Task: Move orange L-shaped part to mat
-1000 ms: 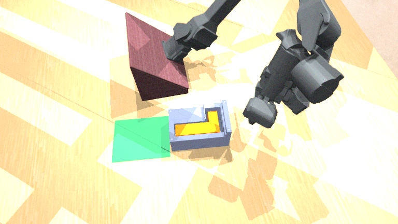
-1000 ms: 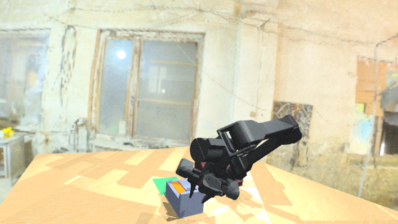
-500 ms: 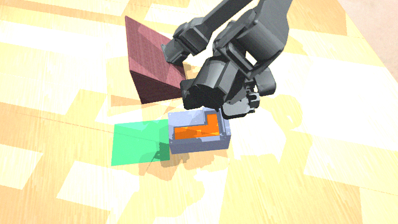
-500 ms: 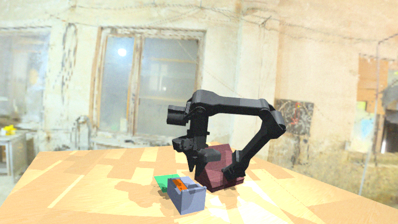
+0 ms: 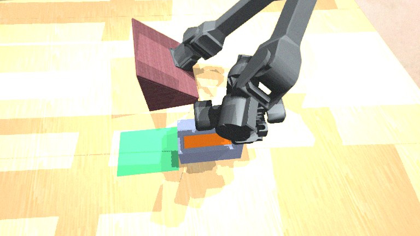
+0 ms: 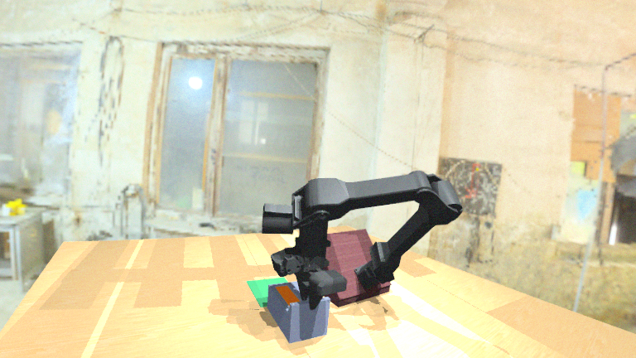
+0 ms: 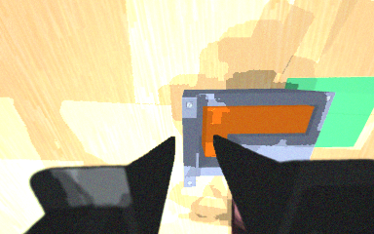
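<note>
The orange L-shaped part (image 5: 205, 141) (image 6: 286, 294) (image 7: 263, 121) lies in the pocket of the grey tray (image 5: 210, 157) (image 6: 306, 328) (image 7: 192, 122), its long arm toward the green mat (image 5: 142, 146) (image 6: 259, 290) (image 7: 348, 114). It looks level, with no raised end visible. My gripper (image 6: 310, 300) (image 7: 194, 139) points down at the tray's far end from the mat. It is partly open, with nothing between the fingers. In the wrist view the right fingertip overlaps the part's L-shaped end; contact cannot be told. In the top view the arm hides the fingertips and that end.
A dark red wedge-shaped block (image 5: 161, 63) (image 6: 347, 260) carries the arm's base on its sloping face, close to the tray. The green mat adjoins the tray's other end. The arm reaches over the tray from the base side.
</note>
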Robot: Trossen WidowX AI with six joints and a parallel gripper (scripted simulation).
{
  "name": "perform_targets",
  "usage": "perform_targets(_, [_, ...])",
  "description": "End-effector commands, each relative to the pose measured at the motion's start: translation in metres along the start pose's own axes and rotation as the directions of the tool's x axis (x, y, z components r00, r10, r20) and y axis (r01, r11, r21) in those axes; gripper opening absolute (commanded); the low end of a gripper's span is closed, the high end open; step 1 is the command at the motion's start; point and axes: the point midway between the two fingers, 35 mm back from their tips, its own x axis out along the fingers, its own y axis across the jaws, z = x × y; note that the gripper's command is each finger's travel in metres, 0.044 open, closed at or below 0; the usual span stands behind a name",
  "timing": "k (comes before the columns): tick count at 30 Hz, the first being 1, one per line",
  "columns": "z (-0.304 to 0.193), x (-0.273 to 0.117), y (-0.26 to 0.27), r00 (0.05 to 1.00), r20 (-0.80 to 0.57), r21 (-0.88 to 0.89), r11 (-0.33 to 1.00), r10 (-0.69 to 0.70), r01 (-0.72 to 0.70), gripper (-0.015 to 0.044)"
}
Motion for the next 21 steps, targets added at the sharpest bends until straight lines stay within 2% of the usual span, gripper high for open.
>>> perform_targets(1, [0.001,0.008,0.001,1.0,0.011,0.012,1.0,-0.005,0.005,0.018])
perform_targets(21, [0.001,0.035,0.001,1.0,0.012,0.011,1.0,-0.004,0.004,0.018])
